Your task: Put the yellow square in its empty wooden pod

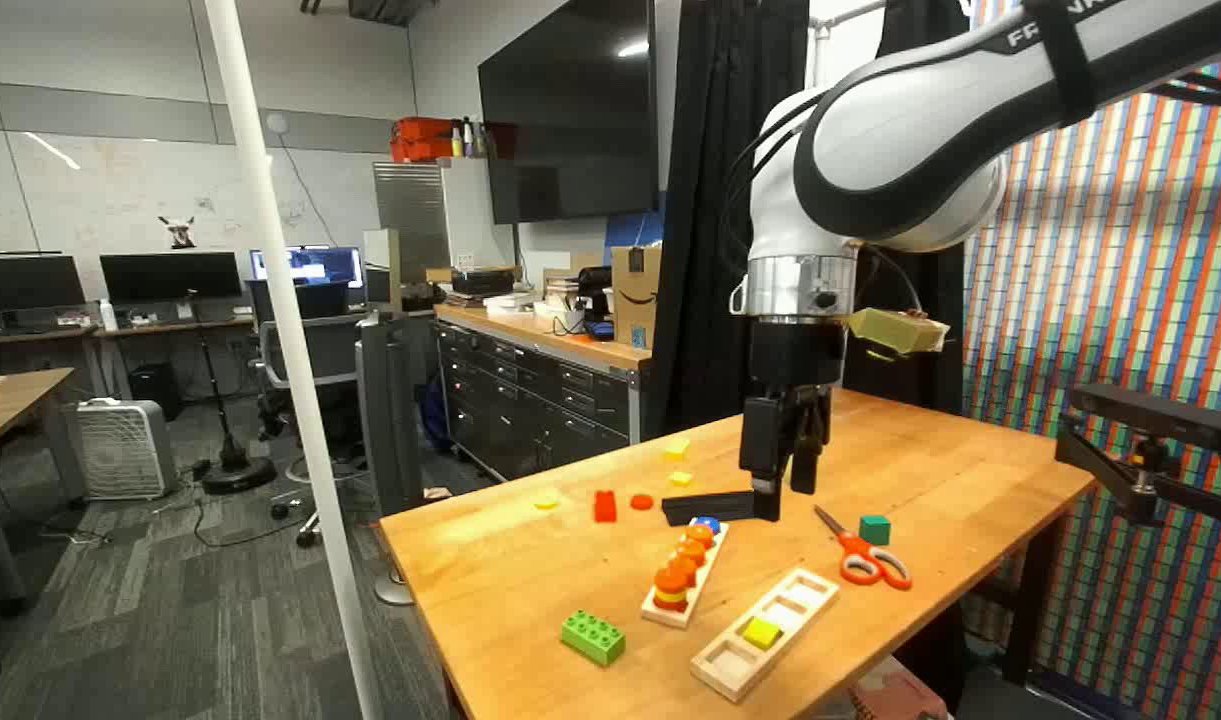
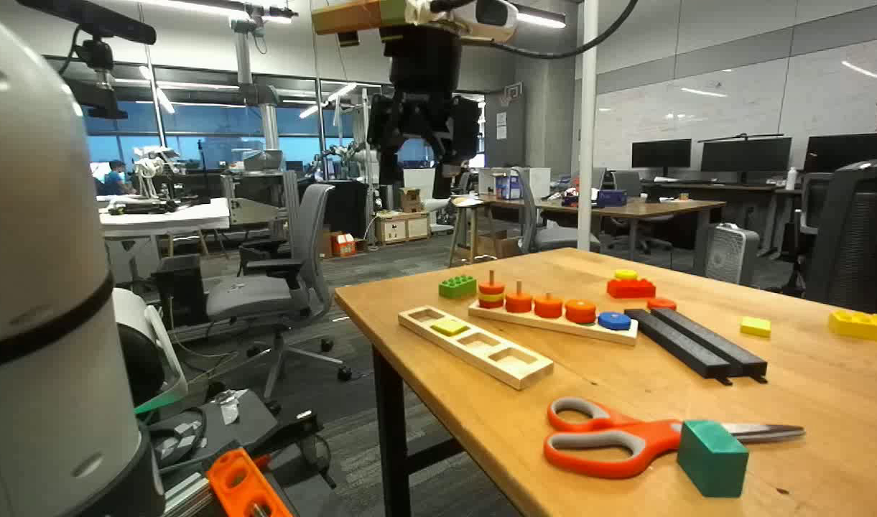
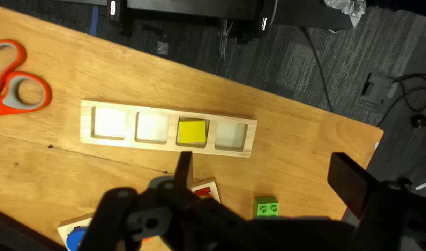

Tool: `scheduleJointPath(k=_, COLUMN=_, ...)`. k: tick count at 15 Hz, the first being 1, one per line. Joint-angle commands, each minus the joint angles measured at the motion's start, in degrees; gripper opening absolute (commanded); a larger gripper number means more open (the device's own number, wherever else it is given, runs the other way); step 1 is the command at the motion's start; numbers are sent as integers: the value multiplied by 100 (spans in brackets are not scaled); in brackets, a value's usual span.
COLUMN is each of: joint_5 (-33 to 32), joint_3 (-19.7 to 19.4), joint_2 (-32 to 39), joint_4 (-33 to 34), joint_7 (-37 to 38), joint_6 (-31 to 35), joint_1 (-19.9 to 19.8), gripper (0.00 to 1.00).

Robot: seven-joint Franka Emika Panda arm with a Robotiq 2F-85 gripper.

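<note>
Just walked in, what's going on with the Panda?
The Franka Panda arm isn't handling anything: its gripper hangs open above the table. A yellow square lies in the third compartment of the wooden tray, counting from the left in the wrist view. Placement looks done, though I can't tell whether it sits fully flat.
</note>
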Motion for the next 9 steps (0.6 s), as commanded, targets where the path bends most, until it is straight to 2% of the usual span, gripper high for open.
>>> scheduleJointPath(k=1, joint_5=24, joint_3=41, joint_2=1, joint_4=32, joint_7=-25, joint_6=-11, joint_1=-49, gripper=100)
scheduleJointPath(k=5, joint_5=24, joint_3=41, joint_2=-18, joint_4=111, joint_7=-24, joint_6=-12, joint_1=-49, gripper=100)
scheduleJointPath(k=9, joint_5=-1197, joint_3=381, joint_2=657, joint_4=241, joint_7=384, joint_6=425, joint_1=-493, gripper=100)
